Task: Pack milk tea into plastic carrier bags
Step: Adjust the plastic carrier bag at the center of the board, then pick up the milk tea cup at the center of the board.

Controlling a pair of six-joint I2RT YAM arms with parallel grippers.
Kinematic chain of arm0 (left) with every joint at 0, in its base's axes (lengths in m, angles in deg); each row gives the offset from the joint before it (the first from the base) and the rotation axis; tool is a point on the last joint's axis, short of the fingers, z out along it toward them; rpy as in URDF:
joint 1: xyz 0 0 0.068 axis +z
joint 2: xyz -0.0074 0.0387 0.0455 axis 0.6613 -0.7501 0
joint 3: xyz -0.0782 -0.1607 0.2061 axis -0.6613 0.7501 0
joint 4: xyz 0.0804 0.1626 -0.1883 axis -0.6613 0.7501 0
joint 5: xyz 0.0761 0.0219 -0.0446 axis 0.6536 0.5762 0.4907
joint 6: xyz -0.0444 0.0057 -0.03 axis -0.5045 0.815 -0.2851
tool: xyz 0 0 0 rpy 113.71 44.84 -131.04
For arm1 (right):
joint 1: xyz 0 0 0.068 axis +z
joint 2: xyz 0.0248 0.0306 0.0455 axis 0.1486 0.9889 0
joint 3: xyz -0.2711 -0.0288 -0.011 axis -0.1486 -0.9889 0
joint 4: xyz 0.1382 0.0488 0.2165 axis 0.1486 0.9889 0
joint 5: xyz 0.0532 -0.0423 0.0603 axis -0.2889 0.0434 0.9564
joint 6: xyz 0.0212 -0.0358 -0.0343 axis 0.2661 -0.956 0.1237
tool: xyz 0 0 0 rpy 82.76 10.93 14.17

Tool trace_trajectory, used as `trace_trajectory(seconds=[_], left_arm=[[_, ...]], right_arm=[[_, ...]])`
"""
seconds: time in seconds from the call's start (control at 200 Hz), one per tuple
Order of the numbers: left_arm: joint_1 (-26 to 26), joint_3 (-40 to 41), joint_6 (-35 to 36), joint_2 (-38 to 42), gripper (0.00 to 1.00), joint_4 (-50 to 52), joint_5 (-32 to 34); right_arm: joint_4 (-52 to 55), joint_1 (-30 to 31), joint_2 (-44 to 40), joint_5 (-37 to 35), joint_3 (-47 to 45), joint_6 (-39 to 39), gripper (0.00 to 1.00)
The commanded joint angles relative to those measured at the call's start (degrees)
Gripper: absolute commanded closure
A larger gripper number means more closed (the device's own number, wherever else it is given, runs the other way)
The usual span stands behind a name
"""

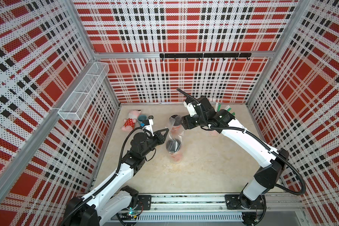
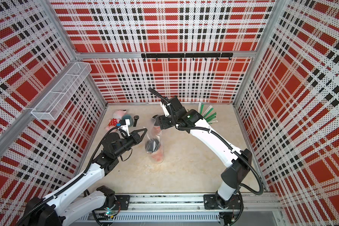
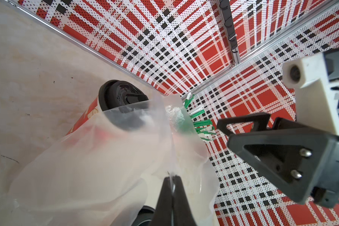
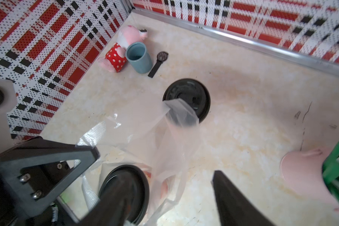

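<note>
Now my left claw (image 3: 171, 180) pinches the plastic carrier bag (image 3: 98, 156) draped over the far milk tea cup (image 3: 121, 95), which stands upright just beyond it, while my spread right claw (image 4: 171, 173) hovers just right of that cup, nearer its lid.

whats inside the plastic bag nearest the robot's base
A milk tea cup: its black lid and red side show through the plastic bag. The drink itself is hidden under the lid.

We find the pink straw cup (image 4: 301, 176) cut off by the right wrist view's edge; the nearer milk tea cup (image 1: 177, 157) shows hazily through its carrier bag (image 1: 174, 142).
</note>
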Motion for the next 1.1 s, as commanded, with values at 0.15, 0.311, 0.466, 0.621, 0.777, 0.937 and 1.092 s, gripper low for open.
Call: trace_trajectory(seconds=[0.15, 0.311, 0.466, 0.621, 0.777, 0.937, 1.092], left_arm=[[0.7, 1.1, -0.5, 1.5, 0.96, -1.9, 0.0], [1.2, 2.2, -0.5, 2.9, 0.95, -1.6, 0.5], [2.1, 3.0, -0.7, 3.5, 0.95, -1.1, 0.0], [2.4, 2.8, -1.2, 3.7, 0.95, -0.9, -0.2], [2.4, 2.7, -1.8, 3.7, 0.95, -0.4, 0.3], [2.4, 2.6, -2.3, 4.0, 0.95, -0.2, 1.1], [2.4, 2.9, -2.3, 4.2, 0.95, -0.1, 1.5]], right_arm=[[-8.2, -6.5, 8.9, 1.1, 7.0, 0.2, 0.00], [-7.6, -7.5, 19.6, -0.7, 17.2, 1.1, 0.00], [-6.4, -8.0, 27.5, 1.9, 25.3, 0.7, 0.00], [-5.4, -7.8, 31.0, 4.4, 27.7, 0.9, 0.00], [-8.8, -6.8, 29.8, 4.7, 23.1, 0.2, 0.00], [-8.7, -5.0, 30.4, 4.5, 22.5, -1.0, 0.00], [-7.7, -3.3, 30.4, 1.0, 22.0, -1.8, 0.00]])
